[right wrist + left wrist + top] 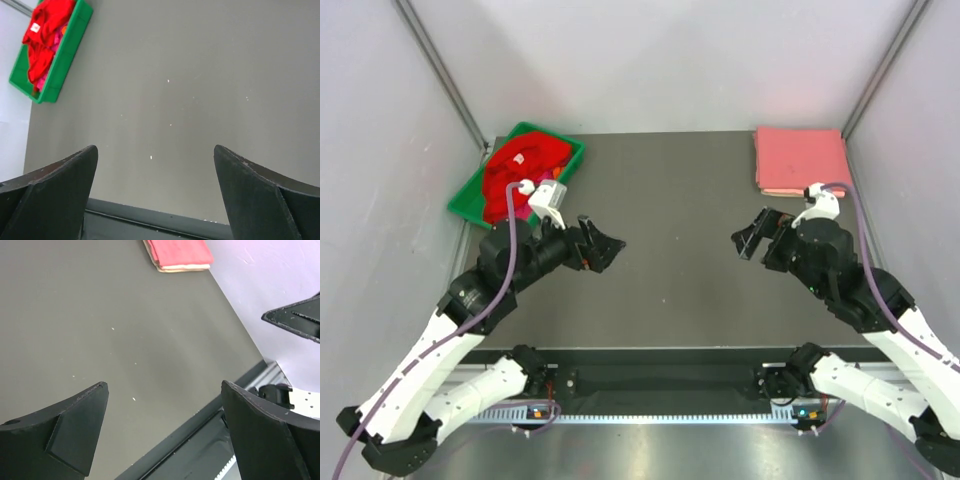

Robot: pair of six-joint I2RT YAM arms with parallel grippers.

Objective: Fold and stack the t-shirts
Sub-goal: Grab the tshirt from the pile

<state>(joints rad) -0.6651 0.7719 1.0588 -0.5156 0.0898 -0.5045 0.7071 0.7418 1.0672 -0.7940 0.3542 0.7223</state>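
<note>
A bright red t-shirt (520, 165) with a small white neck label lies crumpled in a green tray (568, 152) at the back left, over magenta cloth; it also shows in the right wrist view (45, 30). A folded stack of salmon pink t-shirts (800, 160) lies at the back right, also in the left wrist view (180, 254). My left gripper (610, 245) is open and empty over the bare table, right of the tray. My right gripper (748, 240) is open and empty, left of and nearer than the pink stack.
The dark grey table (670, 230) is walled by pale panels at back and sides. The green tray also shows in the right wrist view (67, 50). A black rail runs along the near table edge (670, 355).
</note>
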